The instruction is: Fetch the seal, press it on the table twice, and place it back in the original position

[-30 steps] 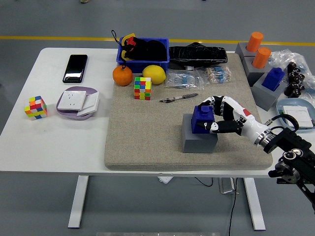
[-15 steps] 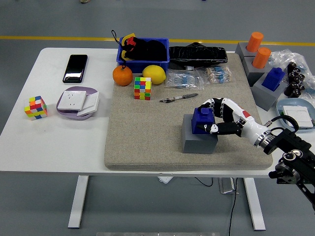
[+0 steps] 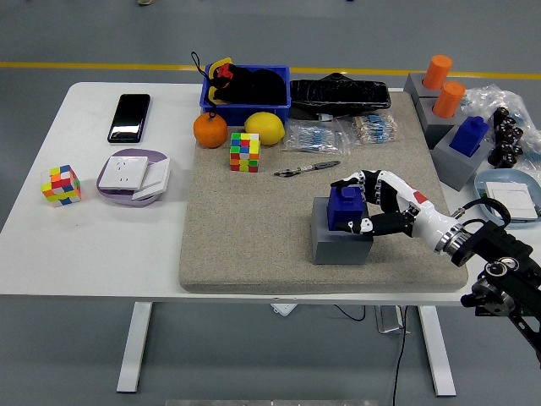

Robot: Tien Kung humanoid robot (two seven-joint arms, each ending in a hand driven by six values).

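Right hand [image 3: 374, 205] closed around the blue seal [image 3: 345, 207], fingers over its top and far side, thumb on the near side. Seal seated in the grey holder block [image 3: 340, 243] on the beige mat [image 3: 254, 228], mid-right of the white worktop [image 3: 93, 245]. Pen [image 3: 306, 168] just beyond on the mat; colour cube [image 3: 244, 152], lemon [image 3: 265, 128] and orange [image 3: 210, 130] farther left.

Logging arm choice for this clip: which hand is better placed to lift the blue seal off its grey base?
Right. The right hand already wraps the seal on the grey base; no left arm is in view.
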